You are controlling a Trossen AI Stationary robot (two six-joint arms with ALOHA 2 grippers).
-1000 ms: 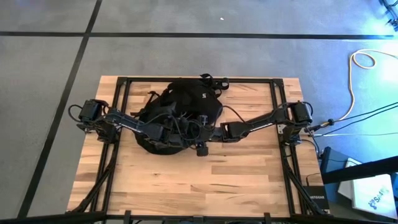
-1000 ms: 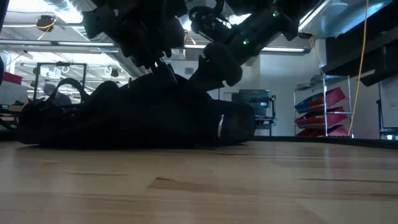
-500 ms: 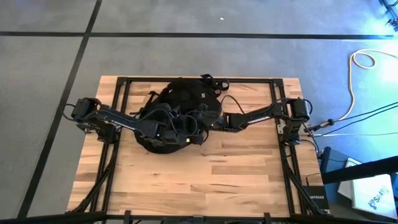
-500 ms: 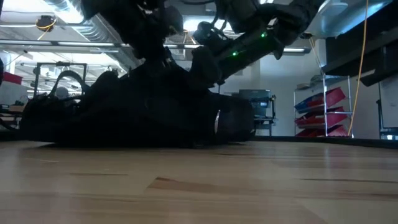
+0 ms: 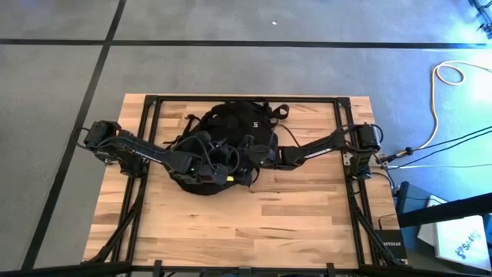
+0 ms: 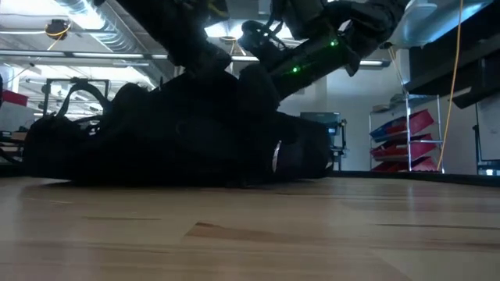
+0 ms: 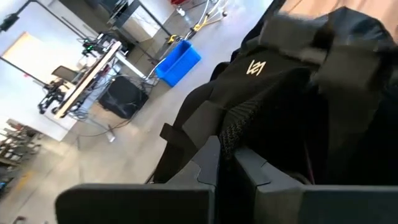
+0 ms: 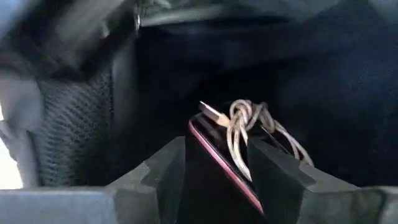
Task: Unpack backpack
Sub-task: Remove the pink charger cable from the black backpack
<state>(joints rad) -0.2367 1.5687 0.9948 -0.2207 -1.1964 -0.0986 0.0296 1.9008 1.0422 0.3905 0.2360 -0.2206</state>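
Observation:
The black backpack (image 5: 238, 123) lies on its side on the far middle of the wooden table, also seen in the low view (image 6: 156, 133). My left gripper (image 7: 233, 165) comes in from the table's left and is shut on the fabric at the bag's opening (image 5: 221, 165). My right gripper (image 5: 250, 154) reaches in from the right and is inside the bag. There its fingers (image 8: 217, 168) stand part open around a flat dark phone-like slab with a maroon edge (image 8: 214, 155). A coiled pale cable (image 8: 249, 124) with a plug lies against the slab. My left gripper pinches a mesh-lined edge of the backpack's opening (image 7: 235, 127) between its two fingers, coming nearly level from the table's left. That fold is held up above the rest of the bag, which stays on the table. My right gripper has the slab edge-on between its two fingers (image 8: 273, 165), which stand apart, reaching in slanting down from the table's right. The slab's maroon edge (image 8: 205, 134) runs along the fingers. The cable's loops lie against the right-hand finger. Whether the slab is lifted cannot be told.
Black frame rails (image 5: 150, 146) run along the table's left and right sides under the arms. Bare wood (image 5: 254, 223) fills the near half of the table. The bag's straps (image 5: 265, 104) trail at the far edge. Cables (image 5: 453, 73) lie on the floor to the right.
My right gripper has gone toward the far edge, deeper into the backpack's opening. My left gripper has risen a little with the bag's fabric, which now stands higher under it, while the bag's base has stayed on the table.

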